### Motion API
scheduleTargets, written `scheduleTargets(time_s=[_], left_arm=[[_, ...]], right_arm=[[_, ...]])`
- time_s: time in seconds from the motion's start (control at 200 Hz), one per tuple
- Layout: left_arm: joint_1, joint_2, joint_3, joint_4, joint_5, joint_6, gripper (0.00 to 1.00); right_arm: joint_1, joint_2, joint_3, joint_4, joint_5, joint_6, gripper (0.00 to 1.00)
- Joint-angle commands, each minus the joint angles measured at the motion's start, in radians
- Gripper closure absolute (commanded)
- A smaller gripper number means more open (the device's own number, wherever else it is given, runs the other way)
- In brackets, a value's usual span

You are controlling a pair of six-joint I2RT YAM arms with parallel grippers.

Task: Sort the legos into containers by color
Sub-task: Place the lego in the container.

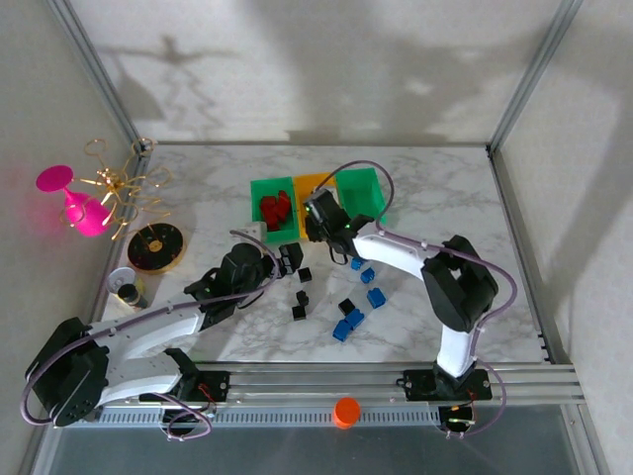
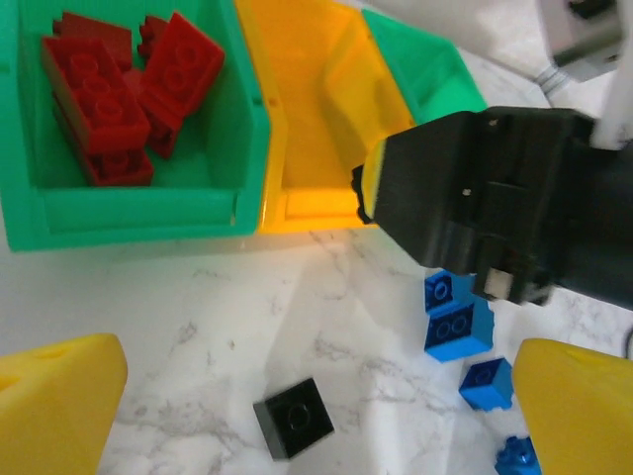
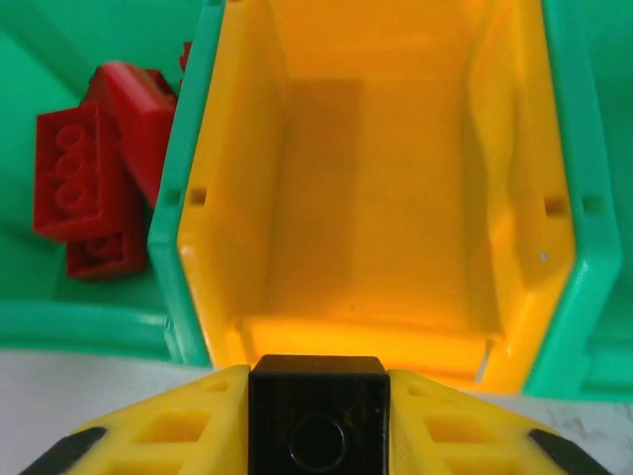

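Lego (image 3: 316,421) between jaws, before middle container (image 3: 232,198)

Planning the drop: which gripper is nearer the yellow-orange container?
Right. The right gripper, holding a black lego, is at the yellow-orange container's near rim; the left gripper sits farther back.

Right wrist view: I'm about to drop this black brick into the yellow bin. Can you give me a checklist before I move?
1. Grip: black brick clamped between the fingers of right pincer: ok.
2. Aim: brick left of yellow bin's centre, but within its width: ok.
3. Reach: brick past the bin's near rim: cannot tell; it looks level with that rim.
4. Contents: no other colour in the yellow bin: ok, no bricks seen inside.
5. Neighbour: red bricks lie in the green bin beside it, off the path: ok.
6. Left pincer open above a loose black brick, apart from the right pincer: ok.
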Motion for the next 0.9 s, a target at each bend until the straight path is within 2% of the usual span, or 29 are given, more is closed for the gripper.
scheduleTargets(time_s=[0.0, 0.26, 0.481, 0.631, 0.776, 0.891], left_arm=[[0.040, 0.012, -0.042, 0.122, 0.026, 0.054, 0.00], [0.095, 0.004, -0.137, 0.216, 0.046, 0.099, 0.00], [0.097, -0.049, -0.199, 0.257, -0.057, 0.073, 0.00], [0.097, -0.066, -0.206, 0.262, -0.074, 0.080, 0.00], [0.097, -0.080, -0.216, 0.275, -0.068, 0.086, 0.00], [0.097, -0.090, -0.213, 0.260, -0.091, 0.096, 0.00]], right_arm=[[-0.021, 0.060, 0.077, -0.013, 0.029, -0.041, 0.68], [-0.074, 0.191, 0.229, -0.025, 0.038, -0.086, 0.67], [-0.090, 0.273, 0.308, -0.015, 0.054, -0.116, 0.64], [-0.120, 0.308, 0.355, -0.012, 0.056, -0.154, 0.59], [-0.120, 0.274, 0.358, -0.017, 0.062, -0.158, 0.51], [-0.116, 0.205, 0.319, -0.005, 0.015, -0.156, 0.50]])
